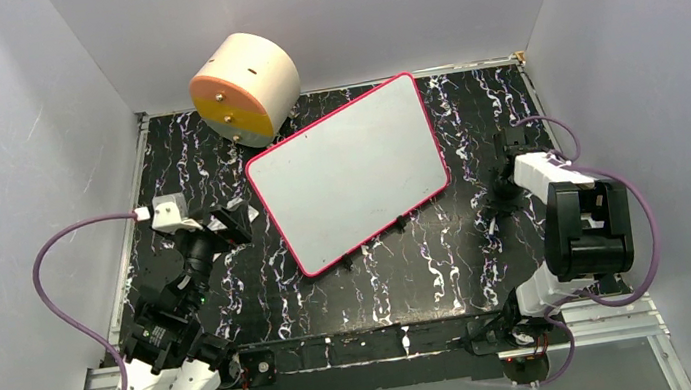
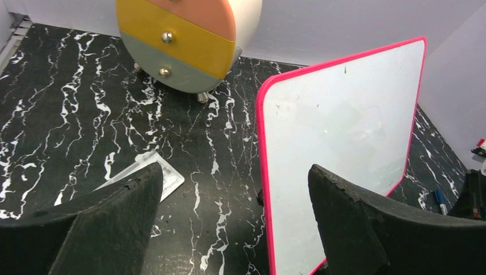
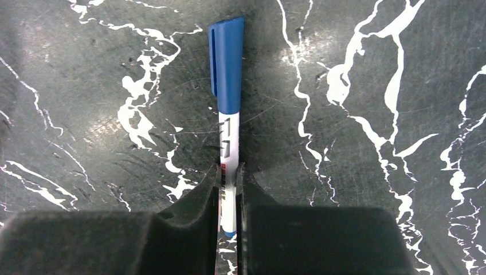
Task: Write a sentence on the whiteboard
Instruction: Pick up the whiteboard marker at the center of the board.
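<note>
The whiteboard (image 1: 348, 169) with its pink-red border lies slanted at mid-table, and its white face (image 2: 344, 132) is bare; no sentence shows on it. My left gripper (image 1: 228, 227) hovers just left of the board's near-left edge, open, with nothing between its fingers (image 2: 235, 172). At the table's right side my right gripper (image 1: 505, 196) points down and is shut (image 3: 229, 172) on the white barrel of a marker (image 3: 228, 137). The marker's blue cap (image 3: 227, 57) is on and points away from the fingers. The marker lies low along the black marble tabletop.
A round cream cabinet (image 1: 244, 87) with orange, yellow and grey drawers (image 2: 183, 40) stands at the back left, close to the board's far corner. A small white printed card (image 2: 163, 175) lies on the table under my left fingers. Grey walls enclose the table.
</note>
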`<control>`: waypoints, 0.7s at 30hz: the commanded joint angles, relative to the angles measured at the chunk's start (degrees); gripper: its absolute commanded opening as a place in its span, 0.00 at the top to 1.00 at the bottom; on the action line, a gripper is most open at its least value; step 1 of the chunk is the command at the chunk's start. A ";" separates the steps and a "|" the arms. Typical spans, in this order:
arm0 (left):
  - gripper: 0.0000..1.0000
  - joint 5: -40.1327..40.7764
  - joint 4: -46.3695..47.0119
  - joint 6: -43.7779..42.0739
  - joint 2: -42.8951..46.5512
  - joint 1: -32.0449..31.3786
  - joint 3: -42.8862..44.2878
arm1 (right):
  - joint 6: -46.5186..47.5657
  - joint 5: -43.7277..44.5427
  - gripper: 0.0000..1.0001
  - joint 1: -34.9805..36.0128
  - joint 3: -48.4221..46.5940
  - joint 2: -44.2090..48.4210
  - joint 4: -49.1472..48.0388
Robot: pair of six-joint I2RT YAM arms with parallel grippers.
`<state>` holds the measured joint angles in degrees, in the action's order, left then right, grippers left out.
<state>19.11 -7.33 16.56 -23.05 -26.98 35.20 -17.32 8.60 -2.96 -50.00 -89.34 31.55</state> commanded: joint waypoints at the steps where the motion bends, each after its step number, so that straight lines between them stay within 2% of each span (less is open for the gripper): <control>1: 0.07 -3.80 0.91 0.63 -1.52 -0.24 1.94 | 1.54 -0.95 1.00 1.49 0.33 3.10 -1.87; 7: 0.05 -8.26 -3.04 2.35 -5.62 -0.26 7.00 | 3.86 -1.80 1.00 2.92 -0.01 9.46 -1.39; 16: 0.04 -17.59 -6.77 10.46 -12.95 -0.26 14.87 | 6.55 -6.17 1.00 13.37 -1.90 19.47 -0.36; 21: 0.05 -23.89 -8.97 15.32 -18.01 -0.26 19.59 | 11.14 -9.68 1.00 20.33 -5.29 24.54 0.98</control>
<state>1.91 -14.33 26.76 -38.11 -27.03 50.61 -10.66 2.76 12.97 -50.48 -69.01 32.08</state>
